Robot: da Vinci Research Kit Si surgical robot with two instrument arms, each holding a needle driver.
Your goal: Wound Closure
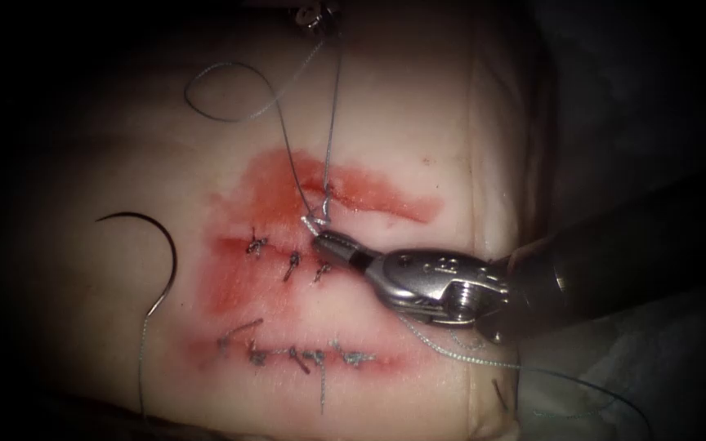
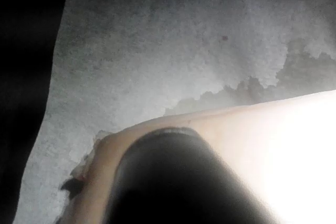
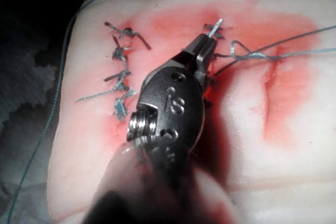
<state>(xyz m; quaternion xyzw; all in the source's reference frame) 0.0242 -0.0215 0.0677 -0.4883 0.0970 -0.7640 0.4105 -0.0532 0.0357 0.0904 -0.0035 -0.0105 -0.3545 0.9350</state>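
At the near edge of the tissue (image 1: 418, 106), a lower row of finished stitches (image 1: 304, 355) is seen along a red-stained line, with short cut ends standing up from the knots. Just beyond it, a second row of stitches (image 1: 292, 261) is set across the middle stained band.

The right arm's tool (image 1: 324, 237) is brought in from the right, and its jaws are clenched on a short end of thread (image 1: 314, 219) right beside a knot at the upper cut (image 1: 369, 200). In the right wrist view the same tool (image 3: 206, 45) is shown with its jaws closed on the pale thread end (image 3: 215, 27), among the red fluid (image 3: 283, 87) spread over the tissue.

The needle (image 1: 157, 253) is left lying free on the tissue, well to the left of the cuts; it is held by neither tool and is not in the tissue. Its trailing thread is run down toward the near edge.

From the knot, two strands are led away to the far edge, where the left arm's tool (image 1: 314, 15) is partly seen; whether its jaws are open or closed cannot be told. A loose loop of thread (image 1: 230, 94) is laid on the far tissue to the left. In the left wrist view a dark shaft (image 2: 178, 182) is seen against the pale tissue (image 2: 294, 140).
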